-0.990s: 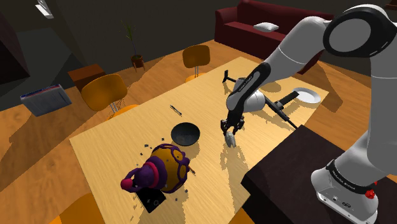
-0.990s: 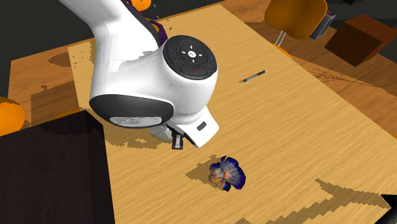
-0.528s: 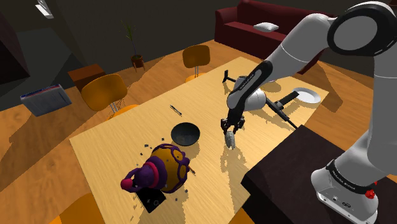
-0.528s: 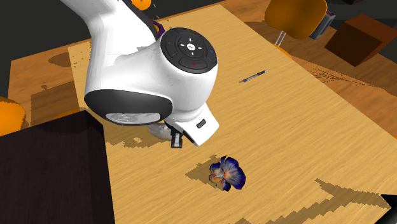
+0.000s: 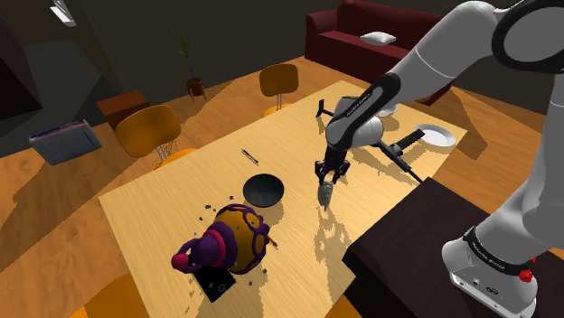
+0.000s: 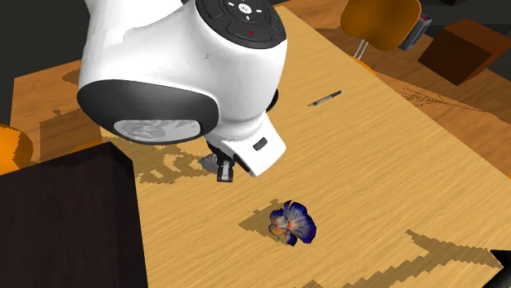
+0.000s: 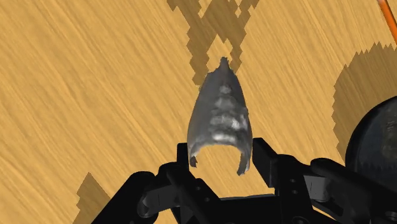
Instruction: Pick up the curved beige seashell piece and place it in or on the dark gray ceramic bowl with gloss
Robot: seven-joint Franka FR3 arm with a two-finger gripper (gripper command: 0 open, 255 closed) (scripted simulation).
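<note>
The seashell piece (image 7: 221, 117) is a curved, pointed grey shard. My gripper (image 7: 222, 154) is shut on its wide end, with the tip pointing away from the hand. In the shoulder view the gripper (image 5: 324, 184) hangs over the wooden table (image 5: 163, 203) with the shell (image 5: 324, 195) held a little above the surface. The dark glossy bowl (image 5: 263, 189) sits on the table to the shoulder view's left of the gripper, about a hand's width away. Its rim also shows beside the fingers as the bowl (image 7: 376, 149).
A purple and orange toy (image 5: 226, 242) stands near the table's front. A pen (image 5: 249, 155) lies behind the bowl. A black and white drone-like object (image 5: 372, 141) and a white plate (image 5: 437, 135) sit at the far end. A small blue-orange object (image 6: 292, 223) lies nearby.
The arm has lifted, raising the shut gripper and the shell off the table. The elbow joint has swung higher in both exterior views.
</note>
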